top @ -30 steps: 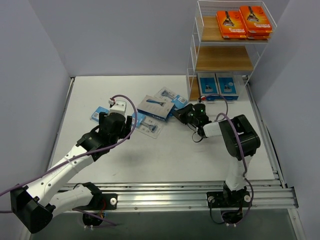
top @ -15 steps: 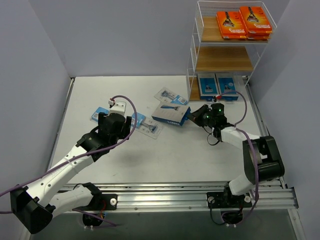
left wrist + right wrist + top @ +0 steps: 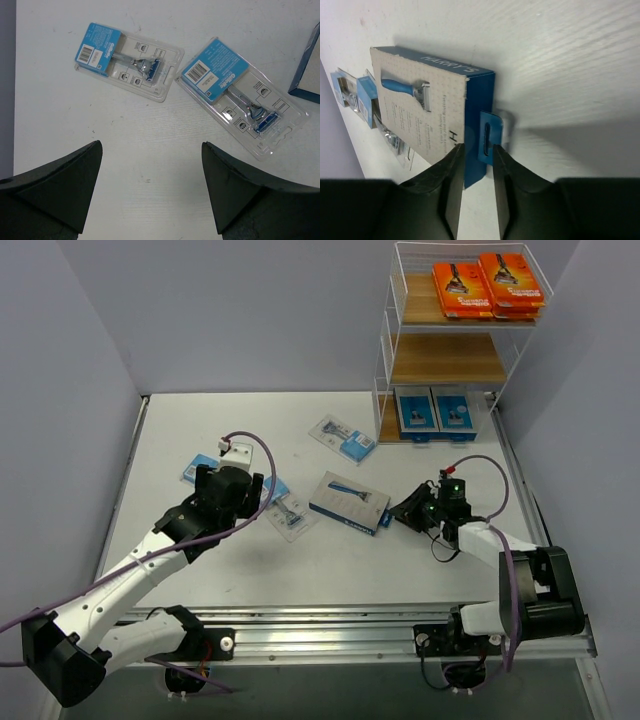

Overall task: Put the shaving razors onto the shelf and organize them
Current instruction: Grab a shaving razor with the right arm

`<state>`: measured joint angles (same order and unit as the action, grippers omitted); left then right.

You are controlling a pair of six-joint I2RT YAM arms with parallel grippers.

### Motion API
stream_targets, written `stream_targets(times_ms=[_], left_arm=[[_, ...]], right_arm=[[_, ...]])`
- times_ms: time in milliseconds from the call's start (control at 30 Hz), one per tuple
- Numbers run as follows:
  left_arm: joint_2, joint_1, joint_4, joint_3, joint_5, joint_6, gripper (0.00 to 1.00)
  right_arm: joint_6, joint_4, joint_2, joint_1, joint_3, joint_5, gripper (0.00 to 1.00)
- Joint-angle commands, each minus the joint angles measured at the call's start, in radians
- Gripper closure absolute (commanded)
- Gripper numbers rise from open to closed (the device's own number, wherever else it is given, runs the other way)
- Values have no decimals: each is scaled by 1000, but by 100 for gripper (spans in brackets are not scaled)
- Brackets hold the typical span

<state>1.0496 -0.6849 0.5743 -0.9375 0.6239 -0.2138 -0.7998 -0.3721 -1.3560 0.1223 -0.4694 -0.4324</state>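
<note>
Four packs unshelved: my right fingers (image 3: 401, 516) let go of the blue-grey cardboard razor box (image 3: 349, 502); left fingers (image 3: 236, 496) spread, clear blister packs (image 3: 127, 60) ahead.

Surface (image 3: 330, 560): white, faintly grained.
Shelf (image 3: 450, 358): white wire, light-brown wooden tiers.
Top-tier packs (image 3: 462, 288): bright orange.
Bottom-tier boxes (image 3: 415, 412): blue with grey.
Loose box (image 3: 349, 502): grey speckled face, blue razor print, dark blue edges.
Blister packs (image 3: 125, 61): clear, blue card, white barcode labels.
My left gripper (image 3: 151, 147) and right gripper (image 3: 477, 148): black.

The claw (image 3: 151, 150) hangs spread wide over the bench (image 3: 55, 125). Left blister pack (image 3: 127, 62) and right blister pack (image 3: 240, 97) lie flat, side by side. Blue box (image 3: 309, 70) corner at right.
</note>
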Motion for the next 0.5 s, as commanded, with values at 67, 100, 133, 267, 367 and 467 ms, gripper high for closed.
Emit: stream_targets(times_ms=[67, 100, 133, 267, 367, 467], left_arm=[[7, 4, -54, -12, -39, 31, 9], [6, 4, -71, -8, -53, 37, 9], [4, 2, -77, -1, -61, 40, 9], [-14, 4, -123, 20, -93, 60, 8], [-26, 1, -134, 28, -119, 68, 8], [-33, 2, -146, 32, -122, 71, 8]], right_arm=[[20, -42, 54, -85, 46, -81, 59], [30, -42, 57, -87, 45, -81, 58], [37, -42, 57, -90, 43, -81, 53], [56, -33, 66, -99, 48, -86, 42], [91, -9, 61, -101, 40, -89, 35], [119, 2, 48, -105, 35, -97, 30]])
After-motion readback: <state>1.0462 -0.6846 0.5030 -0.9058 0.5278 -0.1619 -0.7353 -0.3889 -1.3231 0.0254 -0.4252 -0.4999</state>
